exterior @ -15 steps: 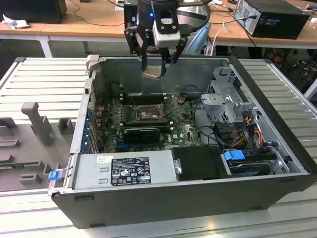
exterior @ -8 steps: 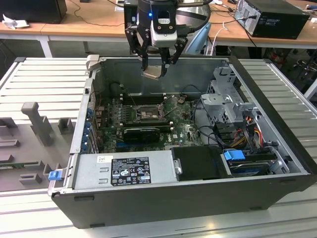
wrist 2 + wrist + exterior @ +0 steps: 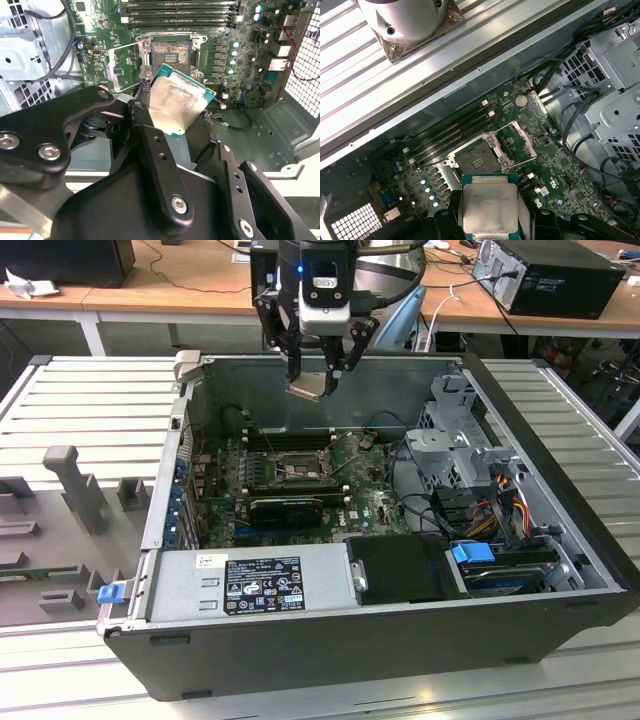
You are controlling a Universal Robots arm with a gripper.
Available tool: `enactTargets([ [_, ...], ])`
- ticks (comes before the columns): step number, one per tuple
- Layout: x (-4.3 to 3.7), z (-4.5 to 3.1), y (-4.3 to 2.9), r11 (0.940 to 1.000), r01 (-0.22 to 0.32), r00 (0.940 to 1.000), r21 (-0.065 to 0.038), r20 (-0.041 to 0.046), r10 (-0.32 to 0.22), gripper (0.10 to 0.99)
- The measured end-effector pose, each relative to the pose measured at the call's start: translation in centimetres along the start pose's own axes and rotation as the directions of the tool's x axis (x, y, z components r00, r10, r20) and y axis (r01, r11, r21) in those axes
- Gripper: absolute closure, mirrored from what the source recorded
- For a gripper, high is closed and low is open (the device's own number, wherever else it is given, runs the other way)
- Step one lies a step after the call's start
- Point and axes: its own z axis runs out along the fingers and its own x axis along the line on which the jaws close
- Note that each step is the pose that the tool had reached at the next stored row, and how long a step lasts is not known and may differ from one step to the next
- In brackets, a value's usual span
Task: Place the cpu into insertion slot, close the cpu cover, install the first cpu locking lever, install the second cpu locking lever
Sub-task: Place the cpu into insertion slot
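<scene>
Step one, placing the chip, is in hand. The black two-fingered gripper (image 3: 318, 378) hangs above the open dark-grey metal computer case (image 3: 300, 630), its fingers (image 3: 155, 150) closed on the small square silver-topped cpu (image 3: 177, 105), which is held tilted in the air, well clear of the board. Below it the square dark metal-rimmed insertion slot (image 3: 476, 160) lies bare on the green circuit board (image 3: 555, 170), with the thin silver framed cpu cover (image 3: 516, 142) swung open beside it. By judgement, seating calls for levelling the chip and squaring its edges to the socket.
</scene>
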Motion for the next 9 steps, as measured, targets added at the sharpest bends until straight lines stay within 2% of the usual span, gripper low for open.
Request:
enactTargets([
  [9, 0.00, 0.01, 0.00, 0.9971, -0.076, 0.9971, -0.002, 0.0067, 0.076, 0.557],
])
